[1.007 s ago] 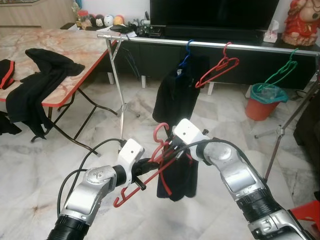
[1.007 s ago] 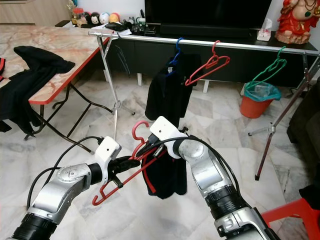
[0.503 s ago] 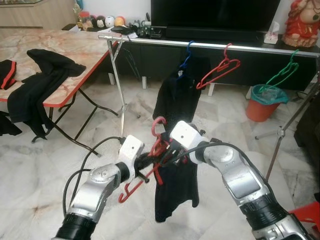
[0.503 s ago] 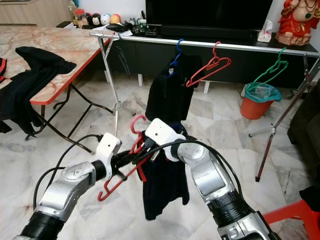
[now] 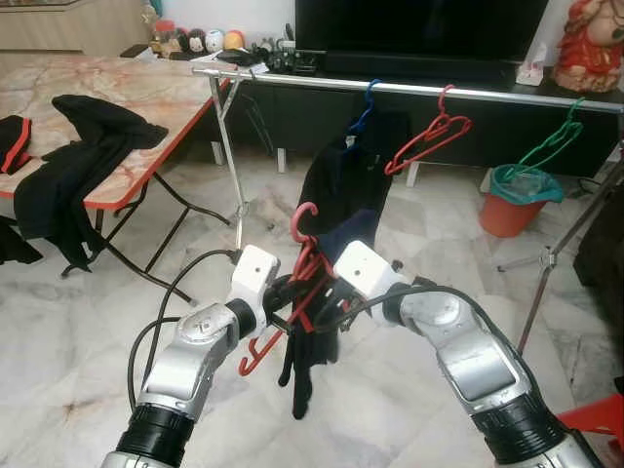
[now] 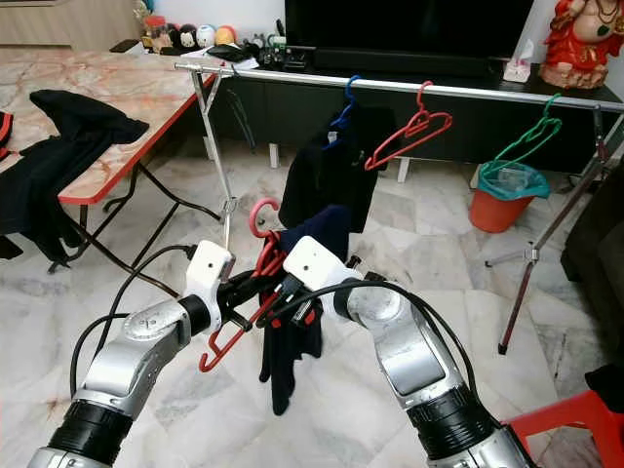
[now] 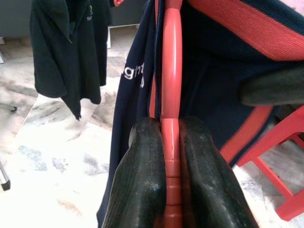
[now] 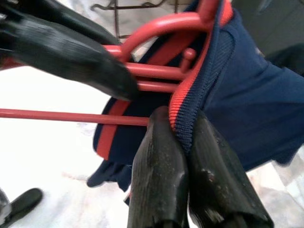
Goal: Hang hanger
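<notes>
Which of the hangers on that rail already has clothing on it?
The blue hanger, the leftmost of the three on the silver rail. A dark shirt hangs from it. The red hanger beside it and the green hanger further right are bare.

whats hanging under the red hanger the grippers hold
A navy shirt droops below the red hanger, pinched by the right gripper; the left gripper clamps the hanger. Its far shoulder is covered.

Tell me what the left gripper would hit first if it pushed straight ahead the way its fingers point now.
Probably the navy shirt. The left gripper is shut on the red hanger, and the shirt hangs on it just beyond the fingertips. Farther along, the dark shirt on the rail is well behind; depth is uncertain.
</notes>
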`<state>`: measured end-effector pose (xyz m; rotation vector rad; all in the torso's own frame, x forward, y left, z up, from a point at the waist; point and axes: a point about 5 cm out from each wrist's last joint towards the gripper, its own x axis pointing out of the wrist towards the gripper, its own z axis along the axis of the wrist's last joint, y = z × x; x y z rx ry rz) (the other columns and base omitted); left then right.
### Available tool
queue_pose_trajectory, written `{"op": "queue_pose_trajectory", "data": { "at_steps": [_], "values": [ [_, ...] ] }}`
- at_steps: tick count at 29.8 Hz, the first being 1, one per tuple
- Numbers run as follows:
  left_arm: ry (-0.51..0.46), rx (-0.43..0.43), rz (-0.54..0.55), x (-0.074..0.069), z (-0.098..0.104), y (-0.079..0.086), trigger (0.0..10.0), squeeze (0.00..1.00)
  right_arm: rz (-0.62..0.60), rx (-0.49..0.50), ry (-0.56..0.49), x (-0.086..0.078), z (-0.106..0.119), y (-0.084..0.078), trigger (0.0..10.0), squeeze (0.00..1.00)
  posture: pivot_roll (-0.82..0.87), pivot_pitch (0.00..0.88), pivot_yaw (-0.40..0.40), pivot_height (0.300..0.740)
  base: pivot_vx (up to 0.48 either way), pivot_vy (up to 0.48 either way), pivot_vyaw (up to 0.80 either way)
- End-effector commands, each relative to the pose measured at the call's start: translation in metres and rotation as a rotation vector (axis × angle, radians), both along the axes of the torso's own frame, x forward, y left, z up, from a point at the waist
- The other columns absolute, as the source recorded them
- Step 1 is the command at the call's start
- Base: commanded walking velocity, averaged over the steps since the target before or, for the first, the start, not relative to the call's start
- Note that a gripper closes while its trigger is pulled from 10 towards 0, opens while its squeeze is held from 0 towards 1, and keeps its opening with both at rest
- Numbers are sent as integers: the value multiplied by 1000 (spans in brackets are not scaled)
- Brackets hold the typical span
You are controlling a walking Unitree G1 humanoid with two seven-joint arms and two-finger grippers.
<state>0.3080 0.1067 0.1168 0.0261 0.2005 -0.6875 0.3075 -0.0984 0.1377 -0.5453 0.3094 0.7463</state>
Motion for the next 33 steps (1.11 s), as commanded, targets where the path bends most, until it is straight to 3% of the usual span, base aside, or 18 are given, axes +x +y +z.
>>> {"op": "queue_pose_trajectory", "data": {
  "at_steps": [1,6,13,20,33],
  "values": [
    [-50,-17,-16,2,11,-1,10000,0,-30,-6,-18,4,2,-3,10000,0,25,0,15,740,0,0,0],
    [-38,-18,-37,0,8,-1,10000,0,-93,16,-56,12,8,-6,10000,0,25,0,14,740,0,0,0],
    [26,-26,-178,-14,3,-7,10000,0,-78,5,-64,12,8,-5,10000,0,22,0,13,740,0,0,0],
    [17,-21,-143,-11,4,-2,10000,0,-40,-1,-56,10,7,0,10000,0,25,0,16,740,0,0,0],
    [-5,-37,-111,-6,7,-8,10000,0,49,-22,-1,-2,2,3,10000,0,20,0,11,740,0,0,0]
  ]
}}
